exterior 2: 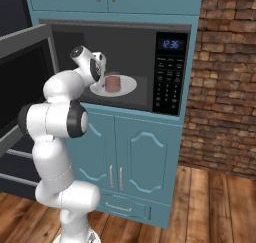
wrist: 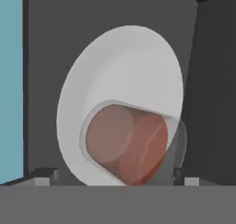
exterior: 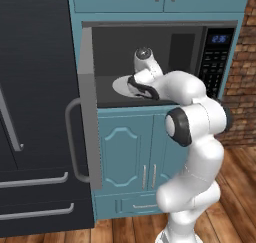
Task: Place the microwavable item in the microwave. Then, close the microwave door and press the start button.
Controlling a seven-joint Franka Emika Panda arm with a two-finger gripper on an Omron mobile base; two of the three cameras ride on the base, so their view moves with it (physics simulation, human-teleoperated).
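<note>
The microwave [exterior 2: 170, 72] stands with its cavity exposed. The microwave door [exterior: 86, 112] is swung wide to the left, seen edge-on with its bar handle [exterior: 72, 137]. The microwavable item [exterior 2: 113, 83], a squat reddish-brown lump, rests on the white turntable [exterior 2: 127, 84] inside. My arm reaches into the cavity and my gripper [exterior 2: 103, 82] is just left of the lump. In the hand view the lump [wrist: 124, 144] sits close in front on the turntable [wrist: 124, 71], and my gripper [wrist: 117, 179] is open, its fingertips [wrist: 44, 179] wide apart on either side and clear of it.
The black keypad strip with blue display [exterior: 216, 62] is on the microwave's right. A tall black fridge [exterior: 35, 112] stands to the left behind the swung door. Teal cabinets [exterior: 130, 152] are below, with a brick wall [exterior 2: 225, 87] on the right.
</note>
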